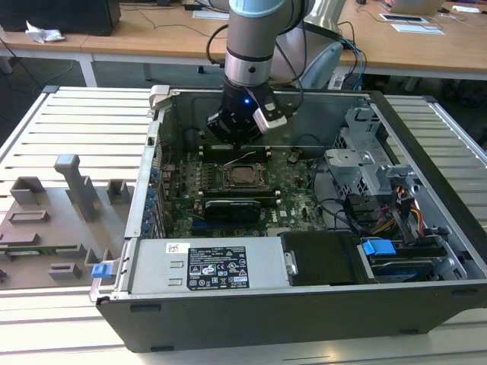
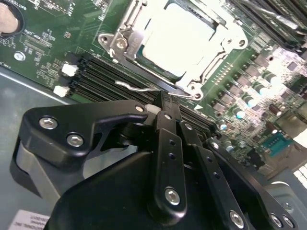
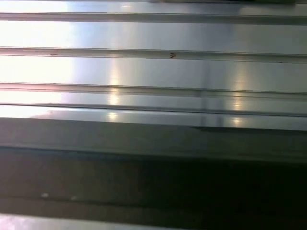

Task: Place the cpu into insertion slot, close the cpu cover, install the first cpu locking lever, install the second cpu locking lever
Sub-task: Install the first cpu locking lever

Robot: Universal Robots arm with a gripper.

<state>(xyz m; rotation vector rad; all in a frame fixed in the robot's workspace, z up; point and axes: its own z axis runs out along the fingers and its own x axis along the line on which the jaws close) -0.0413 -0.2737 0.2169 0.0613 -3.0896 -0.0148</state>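
In the second wrist view the cpu [image 2: 180, 36] lies flat in the insertion slot [image 1: 245, 176], its pale silver top catching the light. The cpu cover [image 2: 221, 42] lies down around it as a silver frame. A thin wire locking lever [image 2: 136, 87] runs along the socket's edge beside the black memory slots. My gripper [image 2: 157, 108] is just in front of that lever with its black fingers [image 2: 165, 127] drawn together; whether they touch the wire I cannot tell. From the exterior view my gripper [image 1: 242, 146] hangs low inside the computer case, just behind the socket.
The open computer case [image 1: 152, 190] stands on a slatted metal table [image 1: 84, 122]. Drive cages and cables [image 1: 373, 182] fill the exterior view's right side, a power supply [image 1: 205, 266] the front. Grey fixtures [image 1: 68, 190] stand on the exterior view's left. The first wrist view faces metal slats [image 3: 153, 72].
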